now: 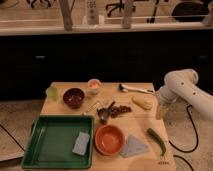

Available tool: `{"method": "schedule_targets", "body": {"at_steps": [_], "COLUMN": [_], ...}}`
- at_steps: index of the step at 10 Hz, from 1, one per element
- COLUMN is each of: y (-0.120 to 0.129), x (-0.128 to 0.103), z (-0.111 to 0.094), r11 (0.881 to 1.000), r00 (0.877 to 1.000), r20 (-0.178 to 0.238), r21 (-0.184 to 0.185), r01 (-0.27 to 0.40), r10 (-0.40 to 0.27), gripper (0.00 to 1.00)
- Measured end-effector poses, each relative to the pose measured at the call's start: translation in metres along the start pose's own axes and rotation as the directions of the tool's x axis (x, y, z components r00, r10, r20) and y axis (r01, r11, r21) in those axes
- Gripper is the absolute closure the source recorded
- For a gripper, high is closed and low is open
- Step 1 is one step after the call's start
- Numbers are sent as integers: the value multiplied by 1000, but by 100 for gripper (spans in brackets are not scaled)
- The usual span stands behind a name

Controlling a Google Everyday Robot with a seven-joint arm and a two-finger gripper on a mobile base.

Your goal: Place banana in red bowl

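Step in hand: the approach, pre-grasp. The banana (142, 103) lies flat on the wood table (127, 124), right-rear part, not picked up yet. It sits between a metal tool (135, 89) behind it and the table's right edge.

The gripper (160, 111) hangs off the white arm (182, 87) at the table's right edge, just beside the banana on its right & a bit nearer the camera, apart from it. Can't tell if it's released or clenched. It isn't grasping the banana, since that lies clear on the wood.

The red bowl (109, 139), orange-red, sits front-centre, looks empty, well apart from the banana. It's next to the green tray (30, 150) on one side & a grey cloth (133, 146) on the other. There's also a darker maroon bowl (74, 97) at left-rear; I take the bright one as the target, prob. not the maroon.

Next move, as I judge it:
- shift left over the banana, line the jaws across its short width, drop & close
- lift, then carry fwd/left to the bowl, w/ care near the dark clutter (114, 110) mid-table

Don't mix it up w/ the long green vegetable (156, 140) at front right.
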Motion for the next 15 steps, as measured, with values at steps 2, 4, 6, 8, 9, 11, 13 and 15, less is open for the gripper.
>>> {"method": "schedule_targets", "body": {"at_steps": [2, 4, 6, 8, 9, 11, 13, 15], "y": [0, -3, -9, -8, -9, -13, -14, -14], "x": [3, 5, 3, 8, 8, 6, 6, 4], "z": [8, 18, 26, 35, 39, 49, 54, 61], "r11": [1000, 1000, 1000, 999, 999, 998, 998, 997], "r00": [1000, 1000, 999, 999, 999, 999, 999, 998], "r20": [8, 21, 33, 39, 43, 52, 52, 56], "r21": [-8, -22, -30, -46, -51, -59, -64, -67], "r01": [1, -3, -4, -6, -5, 4, 13, 32], "r10": [-1, 4, 5, 8, 7, -1, -10, -28], "gripper": [20, 20, 20, 20, 20, 20, 20, 20]}}
